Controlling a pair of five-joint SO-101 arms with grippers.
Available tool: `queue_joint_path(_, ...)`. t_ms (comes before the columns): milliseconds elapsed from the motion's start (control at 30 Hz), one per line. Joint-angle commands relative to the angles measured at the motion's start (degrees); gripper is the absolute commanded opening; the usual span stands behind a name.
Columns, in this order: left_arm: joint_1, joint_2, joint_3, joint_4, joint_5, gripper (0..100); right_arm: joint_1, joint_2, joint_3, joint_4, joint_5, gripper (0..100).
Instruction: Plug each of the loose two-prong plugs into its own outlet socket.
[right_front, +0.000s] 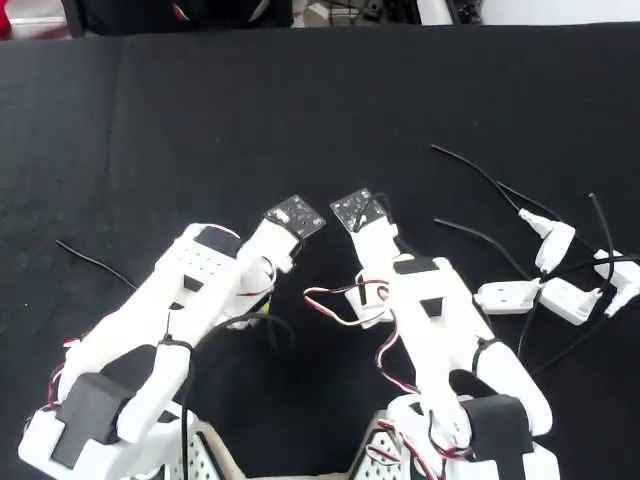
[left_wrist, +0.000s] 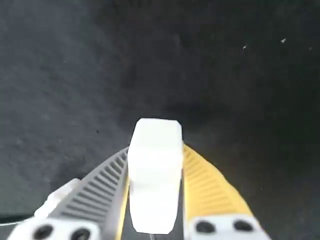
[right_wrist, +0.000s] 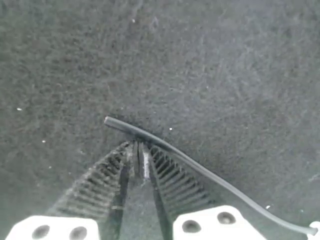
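Left gripper (left_wrist: 155, 149) clamps a white plug (left_wrist: 155, 190). Right gripper (right_wrist: 139, 147) is closed at a cord (right_wrist: 200, 170), hold uncertain. Other plugs (right_front: 548, 243) lie well apart from that cord; no mating confirmed.

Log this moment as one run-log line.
left gripper: shut on white connector | right gripper: shut, black wire by it | loose connectors: on black table
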Motion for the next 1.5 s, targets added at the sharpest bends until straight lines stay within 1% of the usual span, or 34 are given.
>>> queue_joint_path(0, -0.7, 1.2, 0.6, -3.2, -0.1, 6, -0.2, 0.9, 0.8, 0.4, 0.4, 1.2)
queue_joint_path(67, -0.7, 3.1, 4.2, -7.6, -0.1, 6, -0.2, 0.9, 0.8, 0.4, 0.4, 1.2)
queue_joint_path(100, -0.7, 3.4, 5.1, -8.4, -0.1, 6, -0.2, 0.9, 0.8, 0.4, 0.4, 1.2)
queue_joint_path(167, -1.2, 3.7, 3.9, -7.9, 0.2, 6, -0.2, 0.9, 0.8, 0.4, 0.4, 1.2)
queue_joint_path(233, -1.2, 4.1, 2.8, -6.9, 2.1, 7, -0.2, 0.9, 0.8, 0.4, 0.4, 1.2)
queue_joint_path(333, -1.3, 5.1, 2.7, -6.9, 3.4, 15, -0.2, 0.9, 0.8, 0.4, 0.4, 1.2)
queue_joint_path(433, -1.3, 5.0, 2.9, -6.9, 3.2, 23, -0.2, 0.9, 0.8, 0.4, 0.4, 1.2)
queue_joint_path(533, -1.3, 5.0, 2.9, -6.9, 3.2, 26, -0.2, 0.9, 0.8, 0.4, 0.4, 1.2)
queue_joint_path(833, -1.3, 4.7, 2.4, -6.9, 3.4, 28, -0.2, 0.9, 0.8, 0.4, 0.4, 1.2)
queue_joint_path(1033, -2.2, -4.0, 2.9, -6.9, 3.0, 28, -0.2, 0.9, 0.8, 0.4, 0.4, 1.2)
queue_joint_path(1200, -6.2, -9.3, 4.9, -6.9, -3.5, 28, -0.2, 0.9, 0.8, 0.4, 0.4, 1.2)
queue_joint_path(1267, -7.7, -9.5, 5.5, -7.3, -6.0, 28, -0.2, 0.9, 0.8, 0.4, 0.4, 1.2)
queue_joint_path(1467, -12.1, -7.7, 6.4, -9.1, -10.5, 28, -0.2, 0.9, 0.8, 0.4, 0.4, 1.2)
